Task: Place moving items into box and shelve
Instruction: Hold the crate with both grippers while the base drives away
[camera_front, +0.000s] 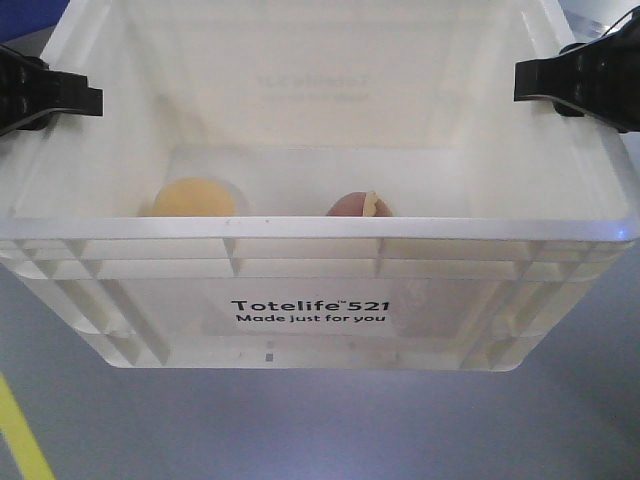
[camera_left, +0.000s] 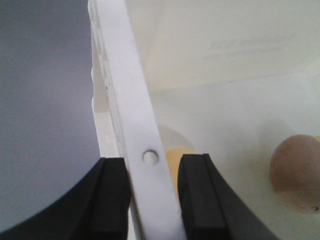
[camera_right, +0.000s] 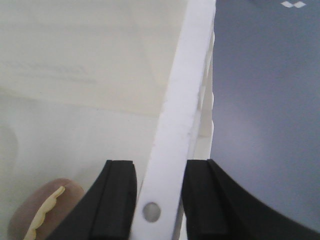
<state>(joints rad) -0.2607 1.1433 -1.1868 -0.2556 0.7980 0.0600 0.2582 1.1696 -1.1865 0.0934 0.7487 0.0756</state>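
Inside, a tan bun (camera_front: 193, 198) and a pinkish lump (camera_front: 360, 205) sit in the white box (camera_front: 320, 228); left gripper (camera_left: 154, 200) and right gripper (camera_right: 159, 200) clamp fingers on opposite side rims.

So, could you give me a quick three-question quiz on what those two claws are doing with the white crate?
1. True or false: the left gripper and right gripper each clamp a side rim of the white Totelife crate.
2. How many items lie inside the crate? A) one B) two C) four
3. Fill in: the tan-yellow lump lies nearer the ___ gripper than the pinkish-brown lump does.
Key: 1 true; 2 B; 3 left.
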